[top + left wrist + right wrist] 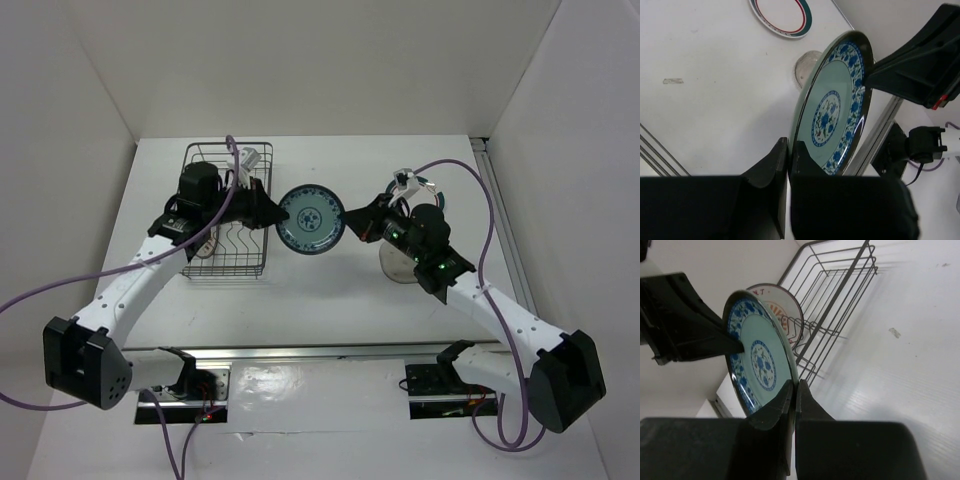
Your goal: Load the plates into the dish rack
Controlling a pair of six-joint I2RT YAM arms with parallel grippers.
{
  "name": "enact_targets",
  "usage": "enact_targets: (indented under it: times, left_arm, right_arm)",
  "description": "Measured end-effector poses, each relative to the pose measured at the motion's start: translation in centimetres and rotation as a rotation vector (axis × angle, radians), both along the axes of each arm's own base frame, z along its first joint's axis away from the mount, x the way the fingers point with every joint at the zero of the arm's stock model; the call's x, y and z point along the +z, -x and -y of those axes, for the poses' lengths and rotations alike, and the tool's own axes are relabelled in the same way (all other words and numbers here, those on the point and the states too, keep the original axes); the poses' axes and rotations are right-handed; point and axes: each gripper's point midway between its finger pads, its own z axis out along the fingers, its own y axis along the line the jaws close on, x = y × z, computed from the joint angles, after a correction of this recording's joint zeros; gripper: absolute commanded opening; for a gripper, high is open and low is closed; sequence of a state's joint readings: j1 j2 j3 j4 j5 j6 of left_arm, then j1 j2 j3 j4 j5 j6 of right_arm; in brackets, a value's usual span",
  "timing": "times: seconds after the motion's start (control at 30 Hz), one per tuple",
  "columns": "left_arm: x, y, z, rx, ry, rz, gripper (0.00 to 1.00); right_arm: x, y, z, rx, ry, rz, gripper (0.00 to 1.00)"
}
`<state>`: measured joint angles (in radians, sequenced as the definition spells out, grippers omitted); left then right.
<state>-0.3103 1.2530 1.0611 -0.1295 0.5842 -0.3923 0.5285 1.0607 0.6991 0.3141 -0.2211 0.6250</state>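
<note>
Blue-patterned plate [311,221] is held on edge just right of the dish rack [240,258], not in it. Left gripper [277,213] is clamped on its rack-side rim and right gripper [347,222] on the opposite rim. Sunburst plate [784,310] stands upright in the rack. Clear plate [807,67] and a white plate with red-green rim [782,20] lie flat on the table [330,300], well right of the rack.

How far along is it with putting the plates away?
Done: the sunburst plate sits in the dish rack. In hand: the left gripper and right gripper both pinch the blue plate mid-air. Left: the clear plate and a red-rimmed plate lie on the table.
</note>
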Motion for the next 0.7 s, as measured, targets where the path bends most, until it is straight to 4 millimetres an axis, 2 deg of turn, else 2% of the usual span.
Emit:
enact_targets:
  times: [0.03,0.07,0.1,0.13,0.23,0.3,0.4,0.53,0.63,0.7]
  left_arm:
    - [0.2,0.1,0.1,-0.002,0.01,-0.005,0.0]
    - [0.4,0.1,0.1,-0.002,0.012,-0.002,0.0]
    - [0.5,0.0,0.1,0.0,0.008,0.007,0.0]
    - [0.5,-0.2,-0.2,0.017,-0.002,0.011,0.0]
    - [0.6,-0.6,-1.4,0.097,-0.038,0.025,0.0]
    - [1.4,-0.9,-2.9,0.18,-0.074,0.069,0.0]
    - [4.1,-1.0,-6.4,0.362,-0.127,0.18,0.0]
    - [7.8,-1.1,-12.0,0.624,-0.232,0.328,0.0]
    - [9.0,-1.9,-15.8,0.808,-0.343,0.366,0.0]
    - [8.7,-2.5,-17.7,0.894,-0.428,0.367,0.0]
  right_arm:
    - [-0.3,-0.1,0.1,-0.004,0.013,0.001,0.18]
    - [-0.4,0.0,0.1,0.001,0.015,0.001,0.46]
    - [-0.4,0.0,0.1,0.005,0.011,-0.003,0.81]
    - [-0.3,0.2,-0.1,0.015,0.009,0.0,1.0]
    - [0.0,0.1,0.0,0.014,0.012,0.016,1.0]
    - [-0.4,-0.2,0.3,-0.007,0.023,0.009,1.0]
    - [-0.9,-0.5,0.8,-0.037,0.049,0.002,1.0]
    - [-1.4,-0.7,1.3,-0.065,0.081,0.002,1.0]
    - [-2.0,-0.8,1.6,-0.073,0.109,-0.003,1.0]
    - [-2.5,-0.7,1.7,-0.074,0.128,-0.012,1.0]
